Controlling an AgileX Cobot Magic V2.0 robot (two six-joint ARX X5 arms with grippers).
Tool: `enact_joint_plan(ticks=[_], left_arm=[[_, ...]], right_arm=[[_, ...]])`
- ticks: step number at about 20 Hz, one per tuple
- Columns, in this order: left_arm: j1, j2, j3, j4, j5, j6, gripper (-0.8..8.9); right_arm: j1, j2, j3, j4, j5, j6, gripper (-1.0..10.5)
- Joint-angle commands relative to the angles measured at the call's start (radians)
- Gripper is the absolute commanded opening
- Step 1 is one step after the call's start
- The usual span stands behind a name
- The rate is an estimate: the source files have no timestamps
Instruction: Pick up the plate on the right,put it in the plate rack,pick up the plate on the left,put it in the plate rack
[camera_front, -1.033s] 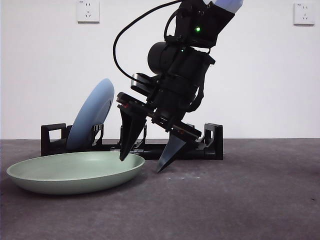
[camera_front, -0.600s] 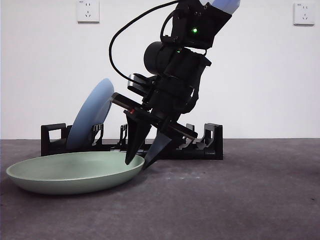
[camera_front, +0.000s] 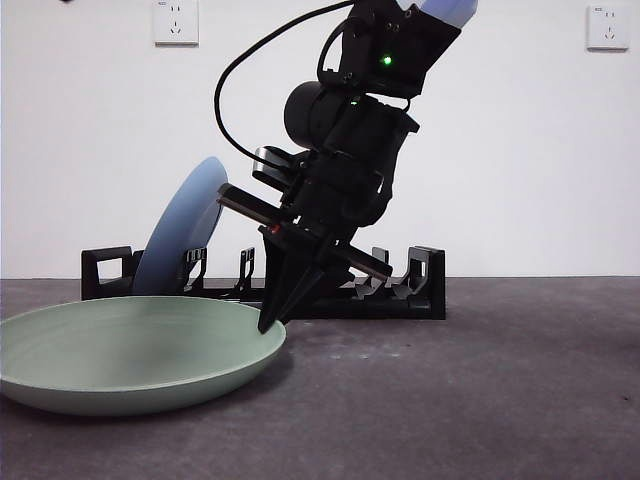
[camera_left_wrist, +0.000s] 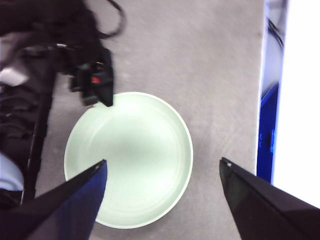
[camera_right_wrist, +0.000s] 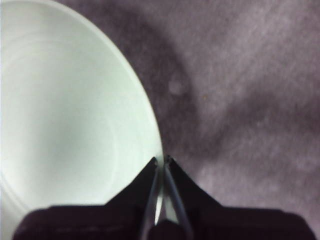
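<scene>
Right end effector (camera_front: 272, 322) tilted down from above, jaws clenched on near rim of green plate (camera_front: 130, 350), rim pinched btwn them. Plate on grey desk (camera_front: 480, 390), in front of black plate rack (camera_front: 415, 290). Blue plate (camera_front: 180, 235) stands leaning in rack's left-end slots as seen from front. Left end effector (camera_left_wrist: 162, 172) hangs high over green plate, jaws spread wide, gripping nothing. White wall w/ sockets (camera_front: 176, 22) behind.

The right end effector (camera_front: 270, 322) has gone from spread to clamped on the green plate (camera_front: 130, 355) rim, and the plate has shifted left and closer as seen from front.
</scene>
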Motion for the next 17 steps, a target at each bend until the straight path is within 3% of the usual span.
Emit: enact_joint_plan(ticks=[1, 6, 10, 13, 17], left_arm=[[-0.050, 0.014, -0.004, 0.003, -0.031, 0.031, 3.82], [-0.183, 0.029, -0.004, 0.005, -0.074, 0.085, 3.82], [-0.271, 0.071, -0.004, 0.035, -0.227, 0.187, 3.82], [-0.307, 0.121, -0.004, 0.110, -0.338, 0.256, 3.82], [-0.311, 0.173, -0.004, 0.159, -0.360, 0.301, 3.82]], right_arm=[[-0.022, -0.037, -0.009, -0.048, -0.010, -0.008, -0.2], [-0.096, -0.209, -0.009, -0.168, -0.011, -0.027, -0.2], [-0.155, -0.346, -0.009, -0.307, -0.042, -0.060, -0.2], [-0.172, -0.412, -0.009, -0.376, -0.074, -0.068, -0.2], [-0.171, -0.449, -0.009, -0.392, -0.131, -0.067, -0.2]])
